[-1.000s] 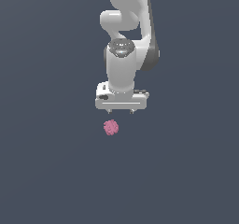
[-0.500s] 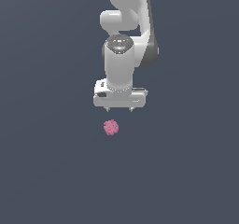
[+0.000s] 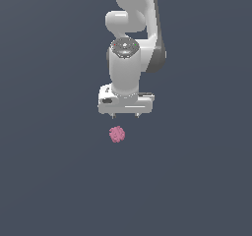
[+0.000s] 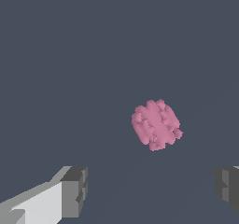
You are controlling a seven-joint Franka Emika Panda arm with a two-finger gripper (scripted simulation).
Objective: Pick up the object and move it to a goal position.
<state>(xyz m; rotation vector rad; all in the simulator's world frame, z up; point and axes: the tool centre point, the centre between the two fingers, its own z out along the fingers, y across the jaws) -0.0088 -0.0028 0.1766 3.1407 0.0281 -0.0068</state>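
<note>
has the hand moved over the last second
Yes. In the exterior view the hand has shifted slightly toward that view's left and a little higher, judged against the pink object, which has stayed where it was. Its fingers are apart and empty.

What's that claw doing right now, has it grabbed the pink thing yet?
Claw: open and empty, fingers spread wide. The pink lump lies apart from it on the dark surface, not between the fingers yet.

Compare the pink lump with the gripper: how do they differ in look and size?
The pink lump is bumpy and roundish; the gripper is smooth, blocky and white with grey fingertips. The lump is much smaller than the gripper. The lump lies untouched, apart from the open gripper.
</note>
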